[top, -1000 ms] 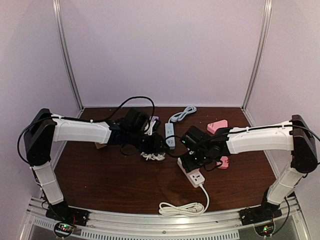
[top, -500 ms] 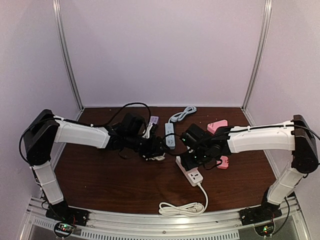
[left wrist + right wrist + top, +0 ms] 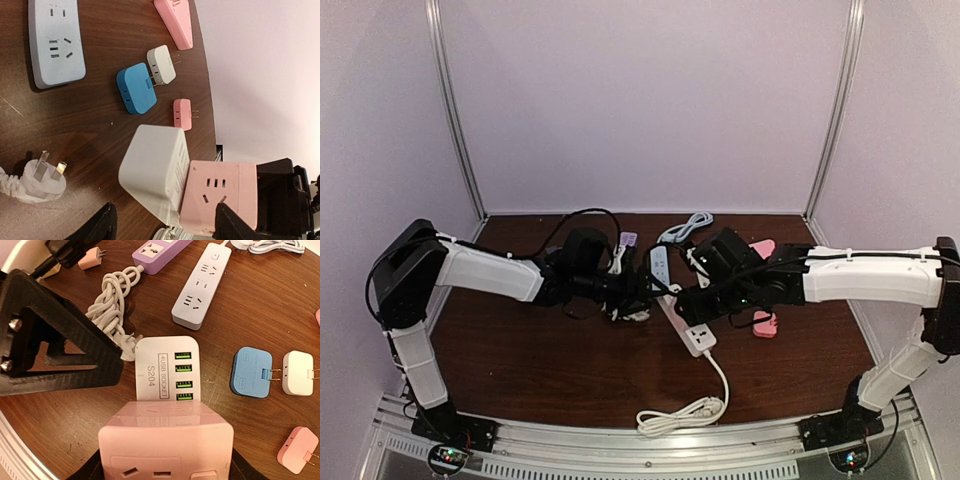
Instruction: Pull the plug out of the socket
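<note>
Pull not done yet: white USB socket block still joined to pink socket block. White three-pin plug [image 3: 45, 178] on coiled cable lies loose on brown wooden desk [image 3: 100, 120], pins bare, near white USB socket block [image 3: 155, 170]. My left tool [image 3: 162, 226] spread, empty. My right tool [image 3: 166, 474] pinching pink socket block [image 3: 165, 435]. Left to do: close left tool on white USB socket block and pull it off pink socket block.

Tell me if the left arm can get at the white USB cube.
Probably yes: the left gripper stands open with the white USB cube just ahead, nothing in between. The right gripper grips only the pink socket end.
</note>
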You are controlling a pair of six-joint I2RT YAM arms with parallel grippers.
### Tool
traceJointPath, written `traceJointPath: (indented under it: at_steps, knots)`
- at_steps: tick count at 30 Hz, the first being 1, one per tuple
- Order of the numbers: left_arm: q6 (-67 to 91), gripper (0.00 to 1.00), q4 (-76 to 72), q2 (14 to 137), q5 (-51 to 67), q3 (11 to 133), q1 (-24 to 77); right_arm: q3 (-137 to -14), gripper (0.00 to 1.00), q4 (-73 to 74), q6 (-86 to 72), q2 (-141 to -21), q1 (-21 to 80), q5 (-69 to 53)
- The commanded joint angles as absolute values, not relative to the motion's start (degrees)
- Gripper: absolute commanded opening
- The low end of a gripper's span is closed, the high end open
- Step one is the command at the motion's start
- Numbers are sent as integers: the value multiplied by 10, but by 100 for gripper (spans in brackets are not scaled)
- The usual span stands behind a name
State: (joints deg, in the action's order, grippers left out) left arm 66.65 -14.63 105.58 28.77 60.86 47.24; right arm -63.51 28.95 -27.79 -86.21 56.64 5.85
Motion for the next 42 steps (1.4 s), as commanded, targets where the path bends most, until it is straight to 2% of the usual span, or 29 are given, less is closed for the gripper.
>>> traceJointPath:
  at_steps: [1, 11, 19, 27, 34, 42]
  knots:
    - [690, 67, -190, 1071, 289, 614, 469, -647, 19, 236, -273, -830, 577, 40]
    - [712, 68, -213, 1071, 280, 605, 470, -643, 19, 195, -272, -815, 587, 20]
    - [730, 53, -260, 1051, 269, 577, 467, -649, 19, 190, -271, -821, 591, 29]
    - [734, 69, -298, 1018, 259, 544, 459, -635, 18, 185, -272, -812, 592, 28]
    - [744, 68, -317, 1006, 257, 527, 455, -618, 18, 171, -263, -803, 592, 23]
    - [749, 59, -328, 1009, 264, 519, 455, -619, 18, 162, -264, -802, 593, 26]
